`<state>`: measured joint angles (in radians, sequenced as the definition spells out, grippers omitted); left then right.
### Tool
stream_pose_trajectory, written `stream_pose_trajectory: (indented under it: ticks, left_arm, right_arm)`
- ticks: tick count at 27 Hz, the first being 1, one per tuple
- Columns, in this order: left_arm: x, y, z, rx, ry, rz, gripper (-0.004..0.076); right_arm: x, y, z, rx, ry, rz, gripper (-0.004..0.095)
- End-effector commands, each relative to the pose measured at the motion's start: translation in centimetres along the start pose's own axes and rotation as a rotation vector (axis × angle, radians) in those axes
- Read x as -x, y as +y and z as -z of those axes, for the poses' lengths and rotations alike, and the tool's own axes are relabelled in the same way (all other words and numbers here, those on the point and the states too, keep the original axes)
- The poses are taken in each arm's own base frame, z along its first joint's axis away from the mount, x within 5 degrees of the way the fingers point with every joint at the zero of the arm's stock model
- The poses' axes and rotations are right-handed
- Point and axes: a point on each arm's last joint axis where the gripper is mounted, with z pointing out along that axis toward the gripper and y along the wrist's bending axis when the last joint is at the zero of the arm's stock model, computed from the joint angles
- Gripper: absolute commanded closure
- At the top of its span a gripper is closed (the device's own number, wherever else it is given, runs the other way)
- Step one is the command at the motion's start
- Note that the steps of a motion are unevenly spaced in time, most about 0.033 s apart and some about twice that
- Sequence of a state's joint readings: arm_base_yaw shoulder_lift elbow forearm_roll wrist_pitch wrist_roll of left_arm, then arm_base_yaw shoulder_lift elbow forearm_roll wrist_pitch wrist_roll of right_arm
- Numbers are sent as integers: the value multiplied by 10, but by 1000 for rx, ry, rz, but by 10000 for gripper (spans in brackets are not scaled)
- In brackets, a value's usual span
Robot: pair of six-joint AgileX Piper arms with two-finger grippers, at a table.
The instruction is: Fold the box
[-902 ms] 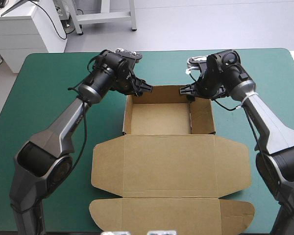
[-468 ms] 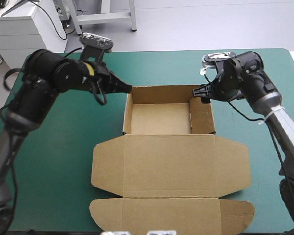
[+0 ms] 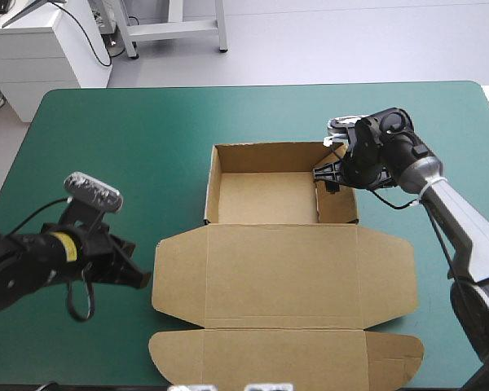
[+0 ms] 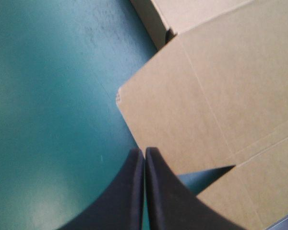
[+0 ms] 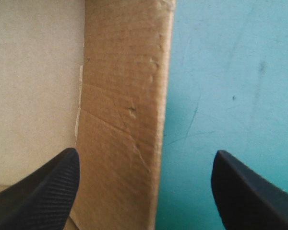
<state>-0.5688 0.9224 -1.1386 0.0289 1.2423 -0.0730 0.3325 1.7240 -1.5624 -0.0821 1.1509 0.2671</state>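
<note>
The brown box [image 3: 281, 269] lies mid-table as an open tray with raised walls at the far side and its lid and flaps flat toward the front. My left gripper [image 3: 143, 279] is shut and empty, well above the cover, its tip at the edge of the lid's left flap [image 4: 192, 96]. In the left wrist view the fingers [image 4: 156, 191] meet in one point right at that flap's edge. My right gripper [image 3: 326, 173] is open astride the tray's right wall [image 5: 125, 105] near its far corner. One finger stands inside the tray and one finger [image 5: 249, 191] outside over the cover.
Bare teal-green cover [image 3: 106, 155] stretches from the box to the table's left and far edges. The front flap [image 3: 285, 358] reaches close to the table's front edge. The left arm is held up along the front left.
The left gripper left the tray's far left corner, swung back toward the front left to the lid's left flap, and shut. The right gripper shifted slightly along the right wall, still open.
</note>
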Motion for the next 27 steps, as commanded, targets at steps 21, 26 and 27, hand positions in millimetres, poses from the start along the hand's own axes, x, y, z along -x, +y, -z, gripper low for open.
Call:
stream_pose_trajectory:
  ticks: [21, 26, 27]
  left_arm:
    - [-150, 9, -14, -38, -457, 12, 731]
    - [-149, 9, -14, -38, -464, 12, 731]
    - [-149, 9, -14, -38, -469, 12, 731]
  right_arm:
    - [18, -16, -11, 17, 71, 93, 929]
    - [36, -70, 83, 45, -213, 12, 929]
    - [35, -81, 97, 33, -256, 2, 929]
